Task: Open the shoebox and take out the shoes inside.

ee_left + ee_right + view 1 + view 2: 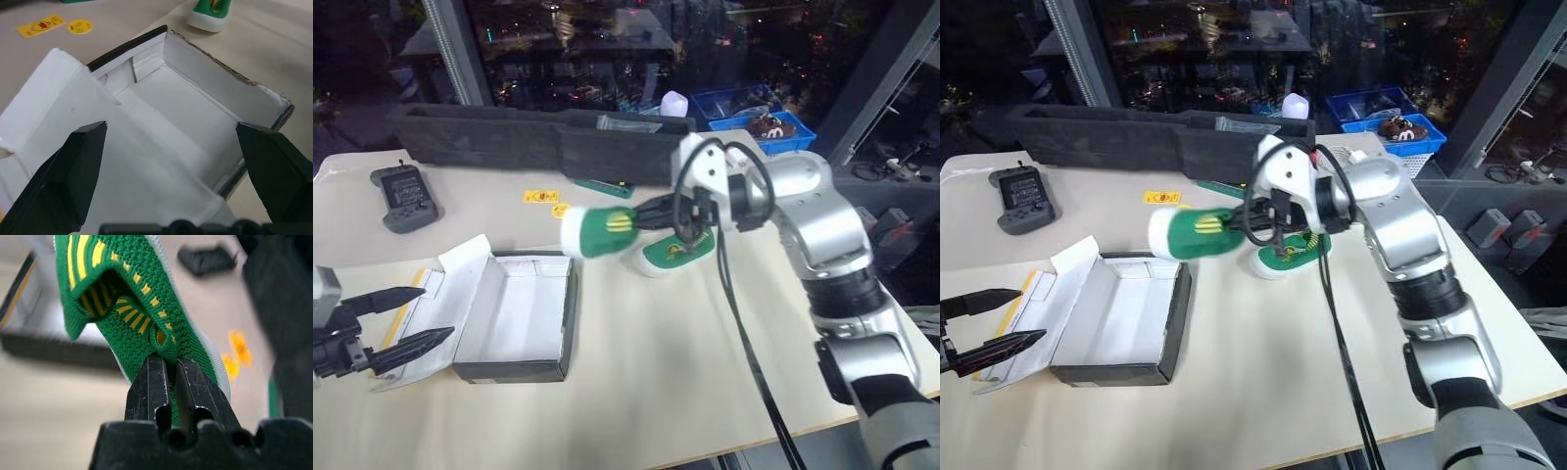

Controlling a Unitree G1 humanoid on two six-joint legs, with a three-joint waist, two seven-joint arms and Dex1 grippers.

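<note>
Right arm point(822, 235): glossy silver rounded shells, black joint bands, white wrist block, loose black cable looping off wrist and trailing down. Both grippers: matte black tapered fingers point(411, 345), left one on black base.

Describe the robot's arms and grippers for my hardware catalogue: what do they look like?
The right arm is built of rounded silver segments with black joint bands, a white wrist block, and black cables looping along it. Both the left gripper and right gripper have two black, tapered, wedge-shaped fingers on a black base.

Beige table point(636, 352), dark windows point(607, 39)
</note>
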